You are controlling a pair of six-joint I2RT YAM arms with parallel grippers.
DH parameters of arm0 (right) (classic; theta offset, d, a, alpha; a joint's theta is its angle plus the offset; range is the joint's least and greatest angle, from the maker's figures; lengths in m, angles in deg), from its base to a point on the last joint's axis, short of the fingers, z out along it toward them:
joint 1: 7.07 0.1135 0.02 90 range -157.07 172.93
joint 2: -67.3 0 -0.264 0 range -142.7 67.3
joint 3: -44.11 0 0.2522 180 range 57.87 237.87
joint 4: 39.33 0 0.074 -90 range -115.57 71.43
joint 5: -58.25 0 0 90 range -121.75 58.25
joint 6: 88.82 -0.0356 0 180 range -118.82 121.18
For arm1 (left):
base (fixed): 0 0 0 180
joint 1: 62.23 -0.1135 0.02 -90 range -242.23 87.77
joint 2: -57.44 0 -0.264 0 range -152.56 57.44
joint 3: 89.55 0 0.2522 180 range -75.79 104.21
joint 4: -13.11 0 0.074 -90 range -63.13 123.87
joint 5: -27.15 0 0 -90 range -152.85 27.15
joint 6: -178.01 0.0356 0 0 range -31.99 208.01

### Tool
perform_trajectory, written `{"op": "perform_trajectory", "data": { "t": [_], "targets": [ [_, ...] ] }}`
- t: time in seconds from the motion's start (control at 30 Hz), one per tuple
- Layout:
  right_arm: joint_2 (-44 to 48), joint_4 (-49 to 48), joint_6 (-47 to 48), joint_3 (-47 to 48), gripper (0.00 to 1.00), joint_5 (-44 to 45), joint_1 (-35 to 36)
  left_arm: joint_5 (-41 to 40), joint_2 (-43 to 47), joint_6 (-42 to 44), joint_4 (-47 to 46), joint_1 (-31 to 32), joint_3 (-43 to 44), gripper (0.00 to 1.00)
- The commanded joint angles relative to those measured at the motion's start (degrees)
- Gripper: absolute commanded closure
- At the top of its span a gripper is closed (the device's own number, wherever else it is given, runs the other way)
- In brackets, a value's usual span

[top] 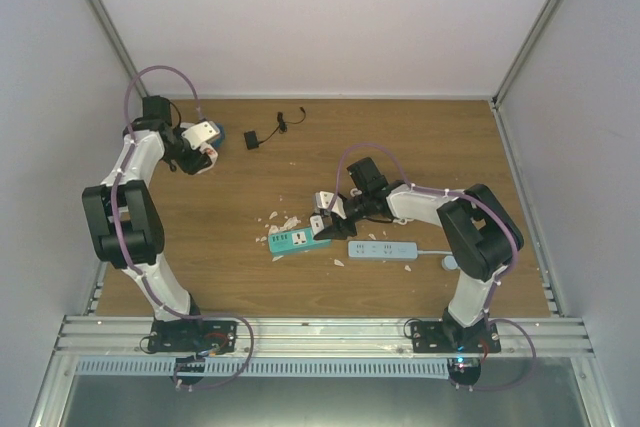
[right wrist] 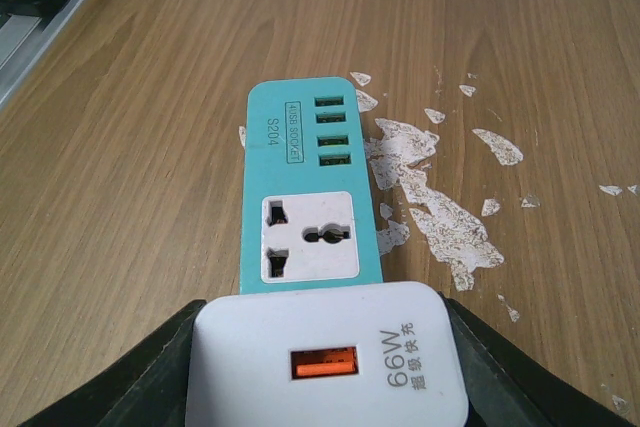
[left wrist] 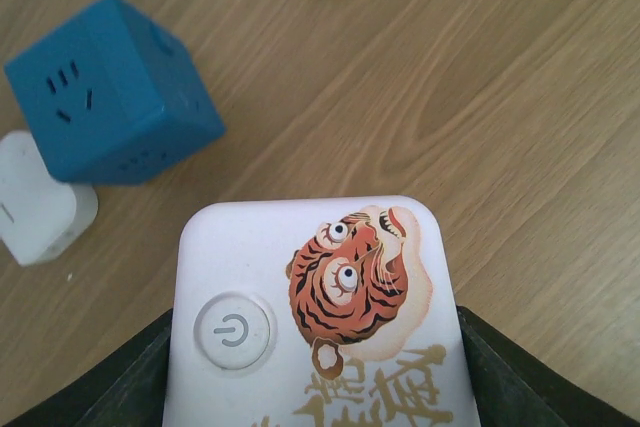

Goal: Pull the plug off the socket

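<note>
Gripping the white square charger plug at the bottom with my right claw, I can't tell if it's off the teal plastic socket strip.

Your overhead camera takes in the whole worktop from behind; both wrist cameras look down close, the right sharing the teal socket strip.

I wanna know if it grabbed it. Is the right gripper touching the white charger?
Touching. The right wrist view shows the right gripper squeezing the white charger, fingers against both sides.
</note>
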Motion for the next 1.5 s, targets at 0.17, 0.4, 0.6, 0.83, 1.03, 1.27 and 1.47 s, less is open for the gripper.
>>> {"op": "perform_trajectory", "data": {
  "t": [0.17, 0.4, 0.6, 0.83, 1.03, 1.27, 1.47],
  "targets": [
    [-1.6, 2.4, -0.4, -0.7, 0.8, 1.9, 0.9, -10.7, -7.1, -0.6, 3.9, 0.0, 7.8, 0.54],
    [-1.5, 2.5, -0.7, -0.7, 0.8, 2.1, 0.9, -15.9, -10.9, -0.1, 3.6, 0.7, 9.7, 0.52],
    [-1.7, 2.5, -0.7, -0.7, 0.8, 2.0, 0.9, -17.7, -12.3, 0.2, 2.5, 1.4, 9.9, 0.45],
    [-1.8, 2.6, -0.8, -0.6, 0.8, 2.0, 0.9, -18.2, -13.1, 0.9, 1.6, 2.3, 10.6, 0.25],
    [-2.0, 2.6, -0.8, -0.5, 0.79, 1.9, 0.9, -17.1, -13.0, 0.6, 1.8, 2.6, 11.6, 0.18],
    [-2.1, 2.6, -0.7, -0.5, 0.79, 1.8, 0.8, -12.4, -10.8, -0.1, 2.4, 2.6, 12.0, 0.13],
    [-2.2, 2.7, -0.6, -0.5, 0.79, 1.7, 0.9, -11.9, -9.8, 0.0, 4.8, 1.6, 13.3, 0.2]
  ]
}}
